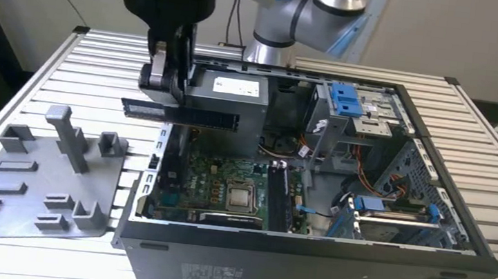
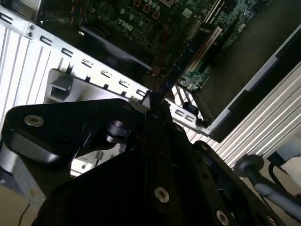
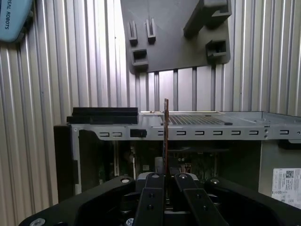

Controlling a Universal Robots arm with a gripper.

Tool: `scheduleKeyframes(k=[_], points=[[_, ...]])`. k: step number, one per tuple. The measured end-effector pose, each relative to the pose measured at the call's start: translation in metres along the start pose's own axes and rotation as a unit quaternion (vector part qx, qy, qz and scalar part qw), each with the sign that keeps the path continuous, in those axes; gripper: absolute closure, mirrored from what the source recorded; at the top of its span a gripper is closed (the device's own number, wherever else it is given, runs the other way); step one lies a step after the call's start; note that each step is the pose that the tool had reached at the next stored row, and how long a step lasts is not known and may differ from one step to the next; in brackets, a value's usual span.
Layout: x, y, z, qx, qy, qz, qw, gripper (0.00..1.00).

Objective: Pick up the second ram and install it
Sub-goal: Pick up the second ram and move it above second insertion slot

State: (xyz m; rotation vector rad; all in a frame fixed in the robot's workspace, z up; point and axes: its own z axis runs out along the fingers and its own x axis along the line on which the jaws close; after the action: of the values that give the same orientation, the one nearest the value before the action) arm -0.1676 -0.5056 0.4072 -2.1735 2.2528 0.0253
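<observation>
Step in hand: carry. Pick-up looked done, install not.

- Gripper (image 1: 170,96) was pinched on the second ram (image 1: 198,117). It gripped the stick near its middle and held it level and clear of everything, long side running out toward the exterior view's right.
- The stick hung over the edge of the open computer case (image 1: 309,274) on the exterior view's left, just in front of the grey power supply (image 1: 225,99) and above the motherboard (image 1: 198,176).
- In the first wrist view the stick appeared edge-on, a thin upright line between the two fingers (image 3: 151,197), with the case's side wall below it.
- The grey tray (image 1: 41,180) lay on the slatted table (image 1: 72,58) beside the case, near the table's edge on the exterior view's left. No stick was visible in its holders.
- The processor (image 1: 241,196) sat mid-board, with long dark memory slots (image 1: 276,198) just beside it. Whether one was already filled, I could not tell.

Judgement: the stick was well apart from the slots. Seating it would call for turning it parallel to a free slot with the contact edge down. It would then need a straight, even press, kept clear of the case wall and loose cables.
</observation>
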Motion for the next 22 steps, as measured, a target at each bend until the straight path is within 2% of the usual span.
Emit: scheduleKeyframes(k=[12,22], points=[[-0.0066,-0.0421,0.0,0.0001,0.0,0.003,1.0,0.86],[-0.0121,-0.0804,-0.0001,0.0001,0.0,0.005,1.0,0.86]])
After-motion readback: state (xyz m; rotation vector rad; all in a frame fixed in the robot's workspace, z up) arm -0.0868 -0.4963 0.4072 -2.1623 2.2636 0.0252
